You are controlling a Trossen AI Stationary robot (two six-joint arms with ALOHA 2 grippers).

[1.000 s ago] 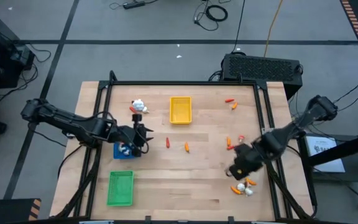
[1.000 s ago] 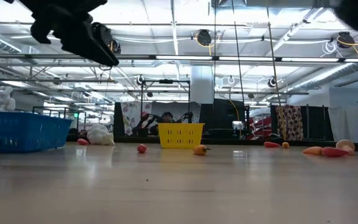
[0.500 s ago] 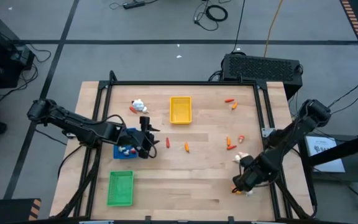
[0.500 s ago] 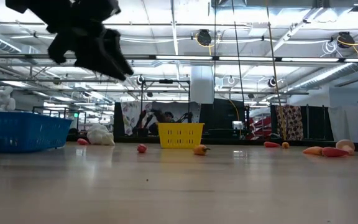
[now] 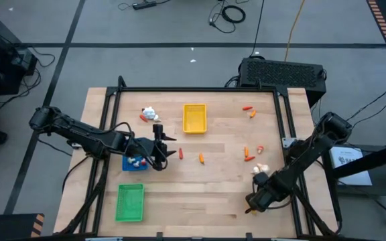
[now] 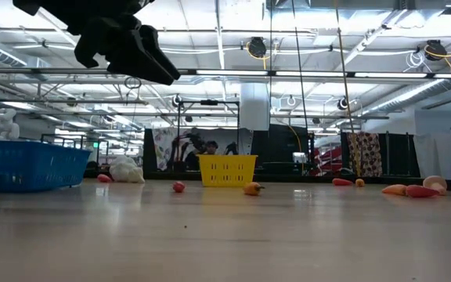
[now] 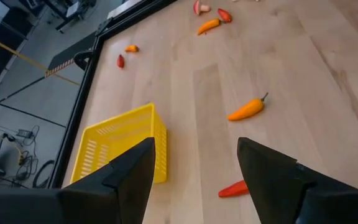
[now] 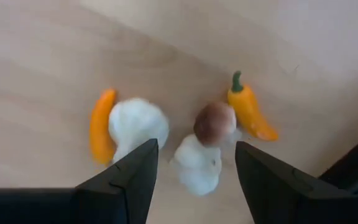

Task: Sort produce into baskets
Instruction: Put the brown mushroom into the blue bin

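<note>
My left gripper (image 5: 166,150) is open and empty above the table, just right of the blue tray (image 5: 133,161), which holds small white pieces. A red pepper (image 7: 234,188) lies below its fingers and an orange pepper (image 7: 247,109) beyond, with the yellow tray (image 7: 120,149) at the far side. My right gripper (image 5: 255,201) is open above a cluster at the near right: two white garlic bulbs (image 8: 137,123), a brown-capped mushroom (image 8: 215,121) and two orange peppers (image 8: 101,124). The green tray (image 5: 130,202) stands at the near left.
More produce lies loose: a white bulb (image 5: 259,169), red-orange pieces (image 5: 247,153) at mid right, two pieces (image 5: 249,110) at the far right, and white and red pieces (image 5: 149,114) at the far left. The table's dark frame runs close by the right arm.
My left gripper has gone from over the blue tray toward the table's right, toward the red pepper. My right gripper has gone toward the near edge and now stands over the cluster of garlic and peppers.
</note>
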